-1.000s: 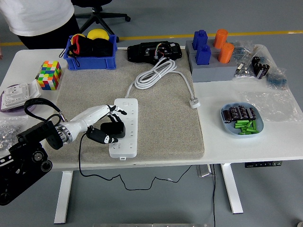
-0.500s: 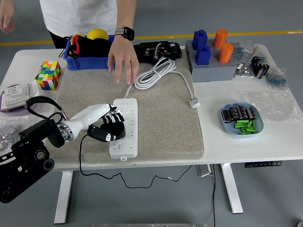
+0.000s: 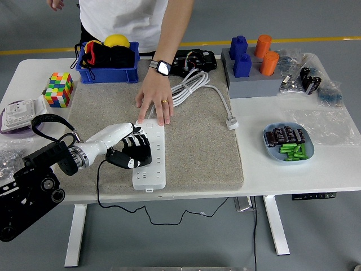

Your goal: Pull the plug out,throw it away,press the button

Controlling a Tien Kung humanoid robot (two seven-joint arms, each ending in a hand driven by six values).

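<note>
Now a person's hand [image 3: 153, 105] has come down from the far side and presses on the top end of the long white power strip [image 3: 150, 153]. A moment ago that hand was only over the grey mat [image 3: 197, 147], and before that it was not there at all. I think this helps: the strip is held down, so it should not lift when the plug gets pulled.

The robot's left hand [image 3: 131, 151] comes in from the left and is still curled around the black plug [image 3: 137, 152]. The plug sits in the strip, near its middle, and it does not look pulled out yet. The hand covers most of it, so I cannot tell how far it has come up. A thin black cord [image 3: 121, 208] hangs from the hand over the edge of the white table [image 3: 293, 172].

So the first step is still going on. Throwing the plug away and pressing the button come after. I cannot make out the button for sure.

The right hand is not seen.
</note>
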